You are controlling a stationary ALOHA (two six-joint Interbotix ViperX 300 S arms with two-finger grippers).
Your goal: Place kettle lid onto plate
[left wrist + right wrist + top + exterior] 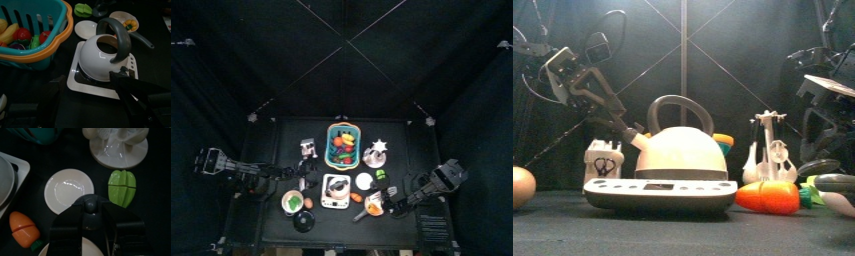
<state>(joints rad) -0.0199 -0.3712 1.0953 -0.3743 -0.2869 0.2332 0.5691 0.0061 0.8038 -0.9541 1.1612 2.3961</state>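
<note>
Right gripper [93,213] clamped on kettle lid [91,207], hovering beside white plate [69,187], left gripper wide open

A robotics test pen, not a real kitchen: black curtains [251,60] closed in a small black table [285,135] where two black robot arms hung from either side. Around a cream electric kettle [680,150] on its base lay toy kitchen goods: a teal basket [50,47] of plastic fruit behind it, a plastic carrot [770,197] just beside it, and a white plate [69,188] nearby.
</note>
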